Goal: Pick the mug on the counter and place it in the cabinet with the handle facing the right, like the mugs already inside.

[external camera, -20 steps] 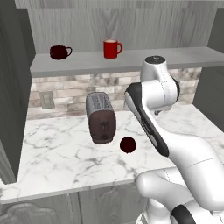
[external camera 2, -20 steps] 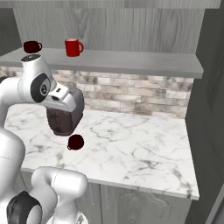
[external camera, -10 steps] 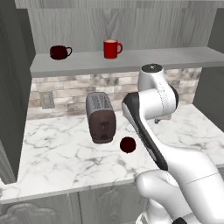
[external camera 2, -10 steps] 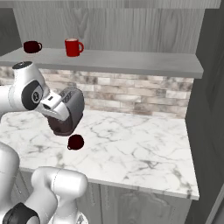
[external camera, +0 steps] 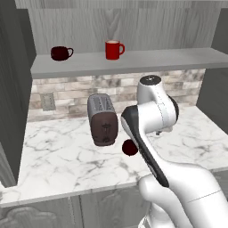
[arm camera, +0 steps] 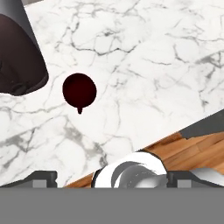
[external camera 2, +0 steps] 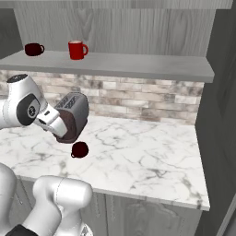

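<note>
1. Small squat glossy dark maroon mug (arm camera: 79, 89): stands upright on the wide white grey-veined marble counter (arm camera: 144, 65), centre left of the hand view; lower centre in the left base view (external camera: 130, 147). Its small loop handle (arm camera: 79, 109) points toward the bottom of the hand view.
2. Dark grey toaster (external camera: 103, 120): just beside the mug, apparently not touching.
3. Two-finger gripper (arm camera: 111, 178): bottom edge of the hand view, tips standing wide apart, holding nothing, well above the counter.
4. Grey wood-grain cabinet, pale shelf board (external camera: 133, 60): upper frame; carries a squat maroon mug (external camera: 60, 53) and a taller bright red mug (external camera: 113, 49), handles to the right.
5. Risks, judged: mug sits off-centre from the gripper; descending uncorrected could clip the toaster or topple the mug. A grip across the handle could spoil the final orientation.
</note>
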You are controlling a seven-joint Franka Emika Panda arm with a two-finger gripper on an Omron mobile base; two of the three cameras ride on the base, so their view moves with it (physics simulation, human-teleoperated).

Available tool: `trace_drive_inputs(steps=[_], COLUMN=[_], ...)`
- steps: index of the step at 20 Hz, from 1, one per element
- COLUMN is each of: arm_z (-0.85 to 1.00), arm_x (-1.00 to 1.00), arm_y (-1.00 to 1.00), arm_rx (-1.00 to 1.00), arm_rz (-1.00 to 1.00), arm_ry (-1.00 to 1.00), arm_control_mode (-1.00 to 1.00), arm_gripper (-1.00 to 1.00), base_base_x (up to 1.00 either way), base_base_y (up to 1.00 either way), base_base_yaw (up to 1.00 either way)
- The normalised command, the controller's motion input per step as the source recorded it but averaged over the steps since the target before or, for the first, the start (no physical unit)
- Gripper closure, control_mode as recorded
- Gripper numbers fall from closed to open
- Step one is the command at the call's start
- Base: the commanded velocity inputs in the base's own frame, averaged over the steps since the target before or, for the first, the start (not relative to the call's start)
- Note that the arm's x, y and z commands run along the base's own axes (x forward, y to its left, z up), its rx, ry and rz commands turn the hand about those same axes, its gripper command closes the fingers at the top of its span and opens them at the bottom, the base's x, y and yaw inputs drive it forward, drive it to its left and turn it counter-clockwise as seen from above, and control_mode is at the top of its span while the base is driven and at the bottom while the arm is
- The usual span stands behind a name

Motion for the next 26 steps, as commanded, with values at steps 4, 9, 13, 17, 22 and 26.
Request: trace_drive_inputs(steps=[4, 9, 13, 17, 22, 26], arm_z=[-0.19, -0.2, -0.22, -0.21, -0.2, -0.17], arm_x=[-0.09, -0.09, -0.08, -0.03, 0.0, 0.0], arm_y=[0.1, 0.11, 0.09, 0.06, 0.0, -0.01], arm_rx=[0.0, 0.0, -0.01, -0.02, -0.01, -0.02], arm_rz=[-0.05, -0.06, -0.04, -0.02, -0.01, -0.03], arm_ry=[0.0, 0.0, 0.0, -0.01, 0.0, -0.02], arm_control_mode=[-1.0, -1.0, -1.0, -1.0, -1.0, -1.0], arm_gripper=[-1.0, -1.0, -1.0, -1.0, -1.0, -1.0], base_base_x=[0.0, 0.0, 0.0, 0.0, 0.0, 0.0], base_base_y=[0.0, 0.0, 0.0, 0.0, 0.0, 0.0], base_base_yaw=[0.0, 0.0, 0.0, 0.0, 0.0, 0.0])
